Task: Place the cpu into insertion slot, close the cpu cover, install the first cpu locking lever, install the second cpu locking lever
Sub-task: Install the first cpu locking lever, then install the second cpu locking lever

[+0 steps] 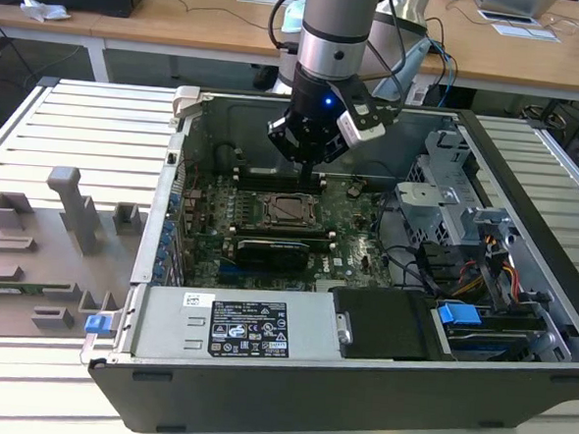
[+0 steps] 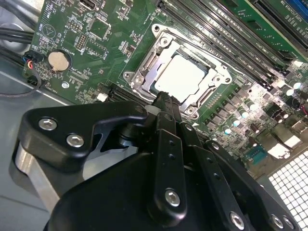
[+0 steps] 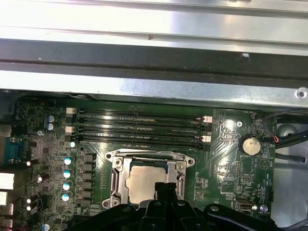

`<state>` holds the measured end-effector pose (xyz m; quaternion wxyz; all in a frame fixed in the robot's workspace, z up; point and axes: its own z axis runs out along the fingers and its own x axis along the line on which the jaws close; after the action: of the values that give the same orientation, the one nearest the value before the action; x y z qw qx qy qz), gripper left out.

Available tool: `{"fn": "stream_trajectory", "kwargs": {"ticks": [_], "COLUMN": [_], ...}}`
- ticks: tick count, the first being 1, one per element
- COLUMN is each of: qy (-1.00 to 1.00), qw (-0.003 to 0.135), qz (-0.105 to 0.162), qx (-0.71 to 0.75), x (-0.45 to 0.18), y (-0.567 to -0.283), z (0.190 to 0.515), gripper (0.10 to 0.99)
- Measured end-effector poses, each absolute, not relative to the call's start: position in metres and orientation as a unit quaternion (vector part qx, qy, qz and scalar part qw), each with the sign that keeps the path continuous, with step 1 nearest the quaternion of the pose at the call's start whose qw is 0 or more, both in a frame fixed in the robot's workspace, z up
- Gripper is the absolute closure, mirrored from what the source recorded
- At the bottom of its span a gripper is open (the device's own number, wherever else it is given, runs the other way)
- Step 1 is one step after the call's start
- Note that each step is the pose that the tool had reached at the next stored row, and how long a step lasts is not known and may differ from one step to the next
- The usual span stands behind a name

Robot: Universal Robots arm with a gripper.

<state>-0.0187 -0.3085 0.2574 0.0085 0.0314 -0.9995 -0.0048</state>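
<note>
The cpu [image 2: 180, 77] [image 3: 146, 180] lies flat in the insertion slot [image 1: 288, 209], its silver-grey top showing. The cpu cover [image 2: 144, 72] [image 3: 126, 177] is down over it, and its metal frame rings the chip. A thin lever rod [image 3: 149, 153] runs along one edge of the socket; I cannot tell whether it is hooked. My gripper [image 1: 307, 169] [image 2: 166, 98] [image 3: 166, 186] hangs just above the socket's edge, its black fingers shut together with nothing between them.
Long black memory slots [image 3: 139, 127] run beside the socket, below the case's metal wall [image 3: 154, 86]. A coin battery [image 2: 59, 60] sits on the board. A black card [image 1: 278, 248], the power supply [image 1: 234, 327] and drive cables [image 1: 464, 257] fill the case. A grey fixture tray [image 1: 42, 251] lies outside.
</note>
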Motion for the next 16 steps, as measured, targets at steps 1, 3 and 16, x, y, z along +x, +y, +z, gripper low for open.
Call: {"fn": "stream_trajectory", "kwargs": {"ticks": [1,3,16], "qy": [-0.999,-0.999,-0.999], "qw": [0.009,0.009,0.009], "qz": [-0.005,-0.005,-0.005], "qx": [0.031,0.031,0.031], "x": [-0.0187,-0.0187,-0.0195], "y": [-0.3085,-0.3085,-0.3175], "z": [0.2574,0.2575,0.2578], "gripper": [0.98,0.98,0.98]}}
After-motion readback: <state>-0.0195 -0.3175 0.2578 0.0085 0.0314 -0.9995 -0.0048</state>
